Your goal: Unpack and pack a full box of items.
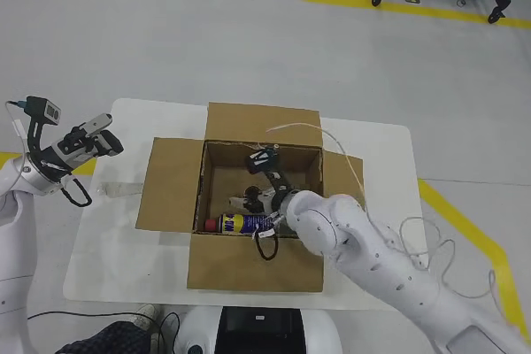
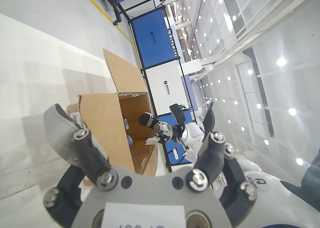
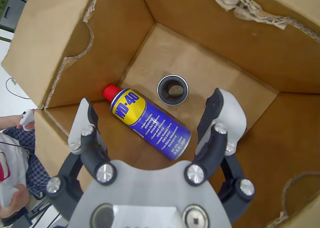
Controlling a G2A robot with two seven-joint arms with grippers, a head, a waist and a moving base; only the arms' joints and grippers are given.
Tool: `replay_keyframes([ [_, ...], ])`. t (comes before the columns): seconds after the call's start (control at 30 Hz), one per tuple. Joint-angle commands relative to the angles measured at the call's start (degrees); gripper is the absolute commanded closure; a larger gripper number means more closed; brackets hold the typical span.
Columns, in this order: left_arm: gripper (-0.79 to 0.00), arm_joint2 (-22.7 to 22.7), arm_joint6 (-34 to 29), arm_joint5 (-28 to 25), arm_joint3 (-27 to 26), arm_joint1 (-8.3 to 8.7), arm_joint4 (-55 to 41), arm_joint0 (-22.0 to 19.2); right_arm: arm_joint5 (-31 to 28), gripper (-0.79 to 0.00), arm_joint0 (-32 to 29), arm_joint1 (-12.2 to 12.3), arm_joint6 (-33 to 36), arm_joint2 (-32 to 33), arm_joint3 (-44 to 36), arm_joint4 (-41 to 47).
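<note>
1. Bench [image 1: 106,257] carries one open box [image 1: 248,265] with its flaps folded out.
2. At the far left, the left fingers [image 2: 58,124] are spread and hold nothing. They hang above the bench edge, well apart from the box.
3. Inside the box, the can [image 3: 150,124] lies on its side on the floor, close to the near wall. In the top view its long axis runs left to right, with the red cap to the left.
4. A ring [image 3: 172,90] stands near the can, and a narrow gap seems to separate them.
5. The right arm [image 1: 363,248] is stretched over the right flap into the box. The right fingers [image 3: 225,111] are spread, and the can is below and between them, not touched as far as I can judge. Its axis lies slantwise to the line between the fingers, so I think a small wrist turn is needed before closing. This arm is clearly the nearer one.
6. The right wrist view gives the ring and the slant of the can, which the arm partly hides in the top view. The top view gives how far the left fingers are from the box.
</note>
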Motion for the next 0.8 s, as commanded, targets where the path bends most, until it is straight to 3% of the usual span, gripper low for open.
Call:
replay_keyframes([
  [0.0,-0.785,0.0,0.0,0.0,0.0,0.0,0.0,0.0,0.32,-0.785,1.17,-0.65,0.69,-1.17,1.64,-0.87],
  [0.77,-0.785,0.0,0.0,0.0,0.0,0.0,0.0,0.0,0.54,-0.785,6.86,-8.22,2.59,-8.68,16.09,-1.05],
])
